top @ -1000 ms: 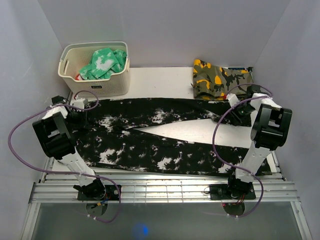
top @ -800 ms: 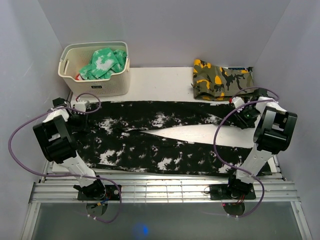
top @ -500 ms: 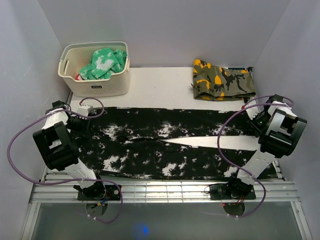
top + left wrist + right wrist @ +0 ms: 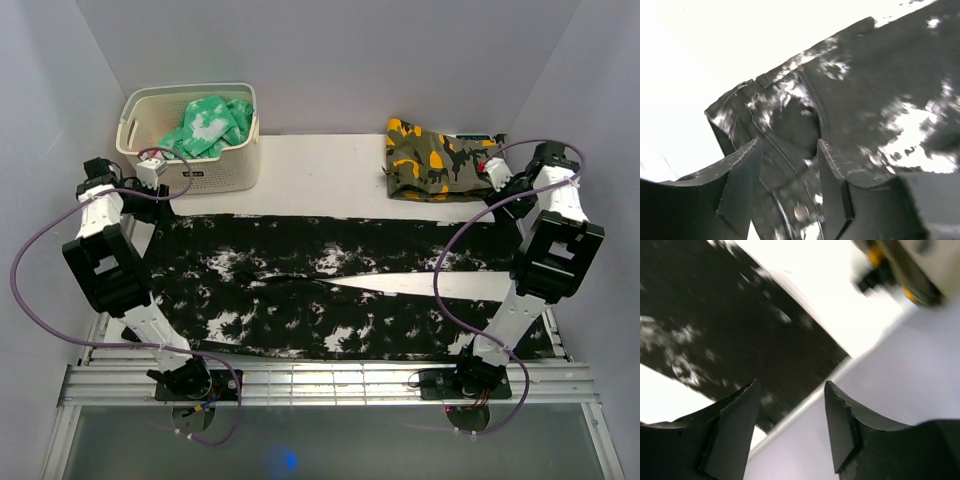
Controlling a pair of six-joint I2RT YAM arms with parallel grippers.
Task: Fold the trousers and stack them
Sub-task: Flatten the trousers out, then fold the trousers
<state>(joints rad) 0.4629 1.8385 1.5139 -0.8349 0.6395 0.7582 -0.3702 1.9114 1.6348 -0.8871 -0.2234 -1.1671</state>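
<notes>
The trousers (image 4: 330, 285) lie left-to-right, waist below the left gripper (image 4: 787, 150), hem below the right gripper (image 4: 790, 390), both wide and empty.

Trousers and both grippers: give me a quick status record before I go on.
trousers: spread flat on the table, waist left, legs right, narrow gap between the legs, not yet folded
left gripper: open, empty, above the waistband
right gripper: open, empty, above a leg end
basket: far left, holds a green-and-white garment
camouflage garment: folded, far right
</notes>
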